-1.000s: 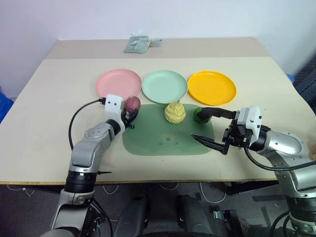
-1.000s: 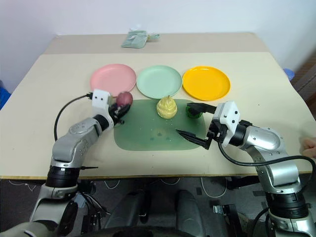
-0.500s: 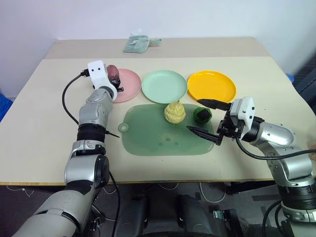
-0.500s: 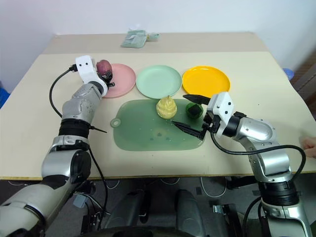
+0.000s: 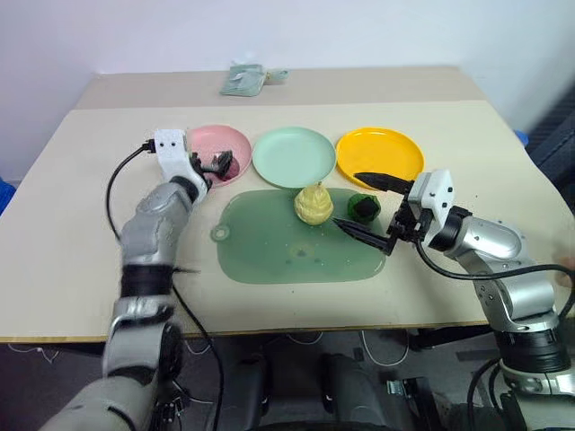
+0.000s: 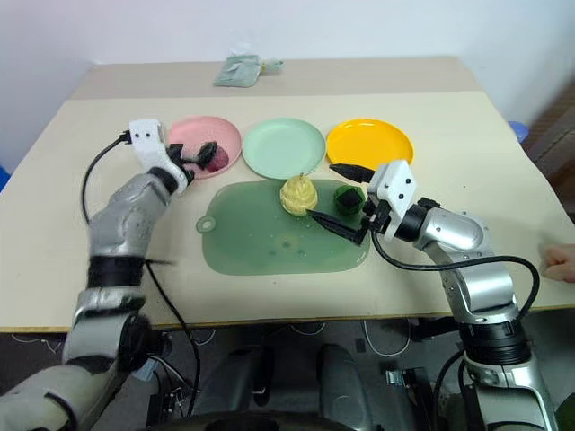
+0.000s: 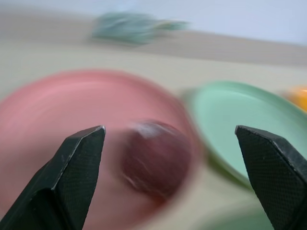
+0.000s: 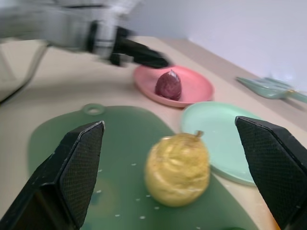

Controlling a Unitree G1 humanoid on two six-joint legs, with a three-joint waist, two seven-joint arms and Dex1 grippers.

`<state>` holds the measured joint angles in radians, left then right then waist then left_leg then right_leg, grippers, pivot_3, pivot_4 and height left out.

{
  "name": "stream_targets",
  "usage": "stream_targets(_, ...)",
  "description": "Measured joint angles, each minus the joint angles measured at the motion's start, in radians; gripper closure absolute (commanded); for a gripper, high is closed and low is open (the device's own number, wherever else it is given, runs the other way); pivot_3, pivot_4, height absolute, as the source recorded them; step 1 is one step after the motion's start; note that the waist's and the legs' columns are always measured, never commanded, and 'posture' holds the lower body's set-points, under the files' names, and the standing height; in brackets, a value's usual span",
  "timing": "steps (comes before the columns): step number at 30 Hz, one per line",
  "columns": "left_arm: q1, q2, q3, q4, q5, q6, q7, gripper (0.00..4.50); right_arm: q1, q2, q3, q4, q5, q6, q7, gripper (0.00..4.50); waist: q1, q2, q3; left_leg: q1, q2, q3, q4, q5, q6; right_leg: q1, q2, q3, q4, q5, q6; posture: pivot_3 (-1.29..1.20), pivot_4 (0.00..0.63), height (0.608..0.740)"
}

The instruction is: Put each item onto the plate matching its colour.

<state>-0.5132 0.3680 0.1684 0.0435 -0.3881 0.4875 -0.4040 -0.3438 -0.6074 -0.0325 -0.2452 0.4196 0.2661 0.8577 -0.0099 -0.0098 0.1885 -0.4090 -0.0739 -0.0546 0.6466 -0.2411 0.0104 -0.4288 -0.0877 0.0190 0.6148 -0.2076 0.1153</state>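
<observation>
Purple fruit (image 6: 213,155) now on pink plate (image 6: 193,135)

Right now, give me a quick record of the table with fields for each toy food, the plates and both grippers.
purple fruit: on the pink plate, released
yellow pear: upright on the green mat
dark green lump: on the mat, beside the pear
green plate: empty
yellow plate: empty
left gripper: open, at the pink plate
right gripper: open, held well above the table
</observation>
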Motion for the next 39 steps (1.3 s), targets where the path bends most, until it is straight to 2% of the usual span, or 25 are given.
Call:
stream_targets(3, 0.127, 0.111, 0.003, -0.159, -0.102, 0.035, -0.194, 0.06, -0.036, 0.005, 0.014, 0.083, -0.019, 0.025, -0.017, 0.0, 0.002, 0.0, 0.0, 0.0, 0.0, -0.001, 0.0, 0.0, 0.0, 0.001, 0.0, 0.0, 0.0, 0.0, -0.001, 0.0, 0.15, 0.74)
stream_targets(6, 0.235, 0.239, 0.008, -0.266, -0.157, -0.002, -0.409, 0.06, -0.07, 0.01, 0.024, 0.178, -0.046, 0.03, -0.018, 0.0, 0.001, 0.001, 0.0, 0.0, 0.001, 0.0, 0.0, 0.0, 0.0, 0.001, -0.001, 0.0, -0.002, -0.001, -0.005, 0.0, 0.15, 0.74)
stream_targets(12, 0.352, 0.363, 0.066, -0.369, -0.298, -0.009, -0.655, 0.06, -0.126, 0.036, 0.05, 0.355, -0.099, -0.023, 0.006, 0.0, -0.003, 0.001, 0.0, 0.0, 0.001, 0.0, -0.001, 0.0, 0.0, 0.0, -0.001, 0.0, -0.002, -0.001, -0.005, 0.0, 0.15, 0.74)
stream_targets(16, 0.407, 0.419, 0.097, -0.4, -0.329, -0.018, -0.745, 0.06, -0.14, 0.044, 0.066, 0.463, -0.136, -0.081, 0.032, 0.0, -0.001, 0.001, 0.0, 0.0, 0.001, 0.0, -0.001, 0.0, 0.0, 0.0, -0.001, -0.001, -0.002, -0.001, -0.005, 0.0, 0.15, 0.74)
stream_targets(20, 0.419, 0.42, 0.101, -0.401, -0.331, -0.024, -0.743, 0.06, -0.171, 0.06, 0.066, 0.507, -0.142, -0.121, 0.051, 0.0, -0.002, 0.001, 0.0, 0.0, 0.001, 0.0, -0.001, 0.0, 0.0, 0.0, 0.0, -0.001, -0.002, -0.001, -0.005, 0.0, 0.15, 0.74)
stream_targets(24, 0.399, 0.371, 0.083, -0.409, -0.273, -0.043, -0.627, 0.06, -0.156, 0.066, 0.056, 0.456, -0.113, -0.138, 0.085, 0.0, 0.002, 0.001, 0.0, 0.0, 0.001, -0.001, 0.0, 0.0, 0.0, 0.001, 0.0, -0.001, -0.001, 0.0, -0.002, 0.0, 0.15, 0.74)
stream_targets(27, 0.334, 0.331, 0.008, -0.414, -0.245, -0.031, -0.562, 0.06, -0.081, 0.046, 0.033, 0.307, -0.048, -0.116, 0.123, 0.0, 0.012, 0.001, 0.0, 0.0, 0.001, -0.001, 0.0, 0.0, 0.0, 0.001, 0.0, -0.002, -0.002, 0.001, -0.001, 0.0, 0.15, 0.74)
stream_targets(33, 0.094, 0.201, -0.194, -0.372, -0.172, 0.085, -0.405, 0.06, 0.156, -0.07, -0.064, -0.051, 0.064, 0.001, 0.132, 0.0, 0.033, 0.0, 0.0, 0.0, 0.0, -0.001, 0.003, 0.0, 0.0, 0.003, 0.0, -0.002, -0.001, 0.001, -0.001, 0.0, 0.15, 0.74)
stream_targets(39, -0.131, 0.129, -0.33, -0.112, -0.051, 0.114, -0.39, 0.06, 0.362, -0.158, -0.196, -0.286, 0.086, 0.1, 0.063, 0.0, 0.022, 0.0, 0.0, 0.0, 0.001, -0.001, 0.002, 0.0, 0.0, 0.002, 0.002, -0.002, -0.001, 0.0, -0.001, 0.0, 0.15, 0.74)
